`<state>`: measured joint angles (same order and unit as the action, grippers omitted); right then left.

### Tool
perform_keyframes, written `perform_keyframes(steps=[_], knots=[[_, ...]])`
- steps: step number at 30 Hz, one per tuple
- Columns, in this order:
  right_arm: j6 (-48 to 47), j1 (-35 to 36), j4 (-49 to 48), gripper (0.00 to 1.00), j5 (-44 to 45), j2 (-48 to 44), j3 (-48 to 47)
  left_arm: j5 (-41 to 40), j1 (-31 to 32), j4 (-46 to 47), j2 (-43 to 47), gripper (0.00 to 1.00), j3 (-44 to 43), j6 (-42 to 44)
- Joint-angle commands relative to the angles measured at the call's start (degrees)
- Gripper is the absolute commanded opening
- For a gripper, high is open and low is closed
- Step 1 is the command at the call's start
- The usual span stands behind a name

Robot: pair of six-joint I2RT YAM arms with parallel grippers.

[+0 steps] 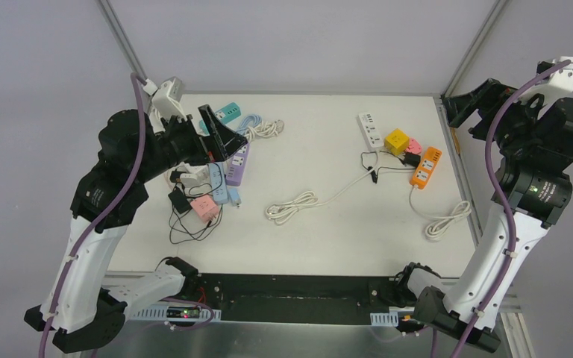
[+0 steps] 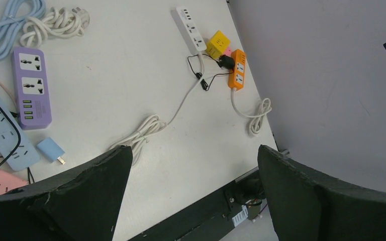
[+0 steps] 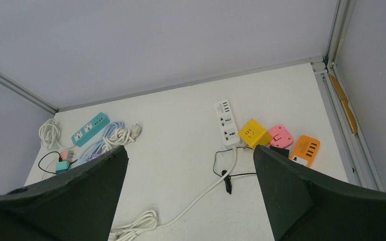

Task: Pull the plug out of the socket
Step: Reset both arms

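I see the black plug [image 1: 412,158] seated against the orange power strip [image 1: 426,166], near the right edge of the worktop [image 1: 321,127] and just beside a yellow cube socket [image 1: 396,139]. My left hand [image 2: 195,196] hangs spread and empty over the strips on the left. My right hand [image 3: 191,201] is also spread and empty, raised at the right side.

Black plug [image 1: 412,159] seated in orange socket strip [image 1: 427,165], strip lying flat, far right
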<state>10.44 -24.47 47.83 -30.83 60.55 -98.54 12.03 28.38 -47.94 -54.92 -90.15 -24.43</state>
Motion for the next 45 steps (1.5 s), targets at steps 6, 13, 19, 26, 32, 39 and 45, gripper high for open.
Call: perform_keyframes(steps=[6, 13, 19, 26, 32, 39, 45], knots=[[0.24, -0.4, -2.21, 1.0, -0.4, 0.08, -0.38, -0.22, -0.34, 4.25, -1.59, 0.99, -0.68, 1.52], [0.27, -0.4, -1.97, 1.0, -0.45, 0.44, -0.73, 0.01, -0.34, 4.94, -2.48, 0.99, -0.65, 2.06], [0.14, -0.36, -1.82, 1.0, -0.59, 0.44, -0.49, 0.01, -0.34, 5.35, -2.92, 0.99, -0.63, 2.43], [0.18, -0.4, -1.84, 1.0, -0.37, 0.53, -0.52, 0.53, -0.34, 5.45, -3.69, 0.99, -1.0, 2.88], [0.19, -0.41, -1.84, 1.0, -0.28, 0.69, -0.47, 0.59, -0.34, 5.45, -3.73, 0.99, -0.91, 3.41], [0.31, -0.49, -1.8, 1.0, -0.28, 0.79, -0.44, 0.54, -0.34, 5.45, -3.62, 0.99, -0.72, 3.6], [0.25, -0.49, -1.83, 1.0, -0.25, 0.88, -0.53, 0.55, -0.34, 5.41, -3.63, 0.99, -0.64, 3.68]])
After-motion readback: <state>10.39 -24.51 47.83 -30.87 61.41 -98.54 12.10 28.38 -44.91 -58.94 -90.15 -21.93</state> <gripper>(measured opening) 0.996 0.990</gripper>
